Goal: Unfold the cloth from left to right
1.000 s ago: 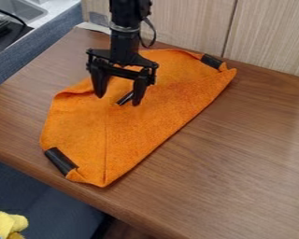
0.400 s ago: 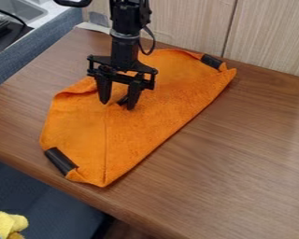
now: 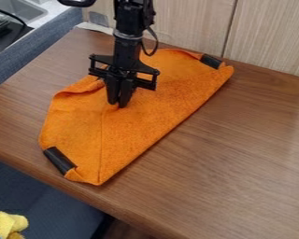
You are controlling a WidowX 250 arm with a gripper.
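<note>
In the camera view, you had the black two-finger gripper [image 3: 117, 105] pointing down onto the orange cloth [image 3: 158, 105], its fingers drawn nearly together low on the fabric. They appeared to be clamped on a small pinch of it, likely the loose corner of the upper layer; what exactly lay between the tips you could not tell.

The cloth lay folded on the wooden tabletop [image 3: 239, 163], stretched from near left to far right. Its long straight edge faced the near right and was probably the fold, so your hold, set back toward the far left from that edge, suited swinging the top layer over to the right. One black tab [image 3: 60, 160] sat at the near-left end and another black tab [image 3: 210, 61] at the far-right end, perhaps as weights or stiffeners for the corners.

The next move called for a modest lift, then a low carry to the right across the fold. A shallow pinch could have slipped, or a deep one could have dragged both layers along.
</note>
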